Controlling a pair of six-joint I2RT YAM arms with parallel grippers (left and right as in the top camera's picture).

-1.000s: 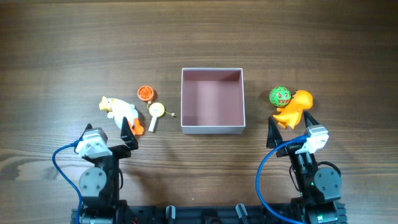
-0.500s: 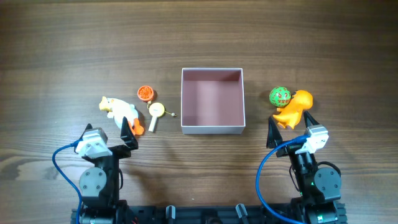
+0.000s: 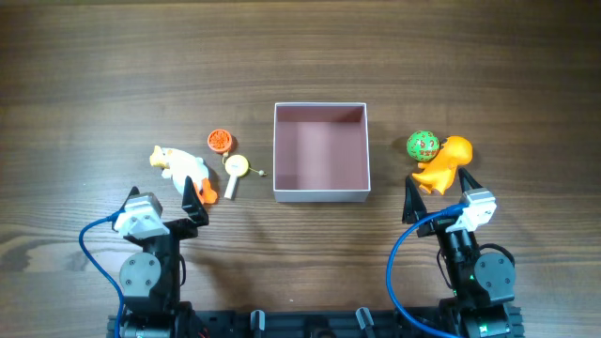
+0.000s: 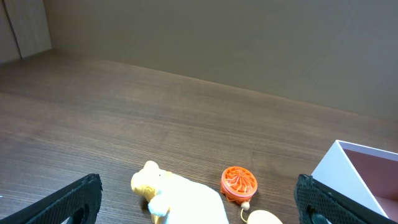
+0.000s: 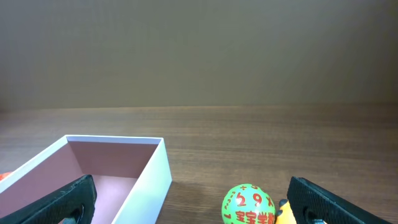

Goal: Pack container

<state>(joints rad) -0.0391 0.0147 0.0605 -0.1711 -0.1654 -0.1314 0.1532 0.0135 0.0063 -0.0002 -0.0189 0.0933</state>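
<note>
The container (image 3: 319,195), a square white-walled box with a pink inside, sits mid-table with nothing in it. Left of it lie a white and yellow animal toy (image 3: 181,167), an orange disc (image 3: 219,141) and a cream rattle (image 3: 235,169). To its right, a green ball (image 3: 423,145) rests against an orange animal toy (image 3: 445,164). My left gripper (image 3: 161,199) stands open just short of the white toy (image 4: 180,199), holding nothing. The right gripper (image 3: 439,192) is also open and bare, close in front of the ball (image 5: 248,205), with the container's wall (image 5: 152,180) to its left.
Dark wooden tabletop (image 3: 300,56) stretches behind the box and toys. Both arm bases with blue cables (image 3: 94,235) stand at the near edge. The left wrist view also catches the orange disc (image 4: 239,183) and a corner of the container (image 4: 348,177).
</note>
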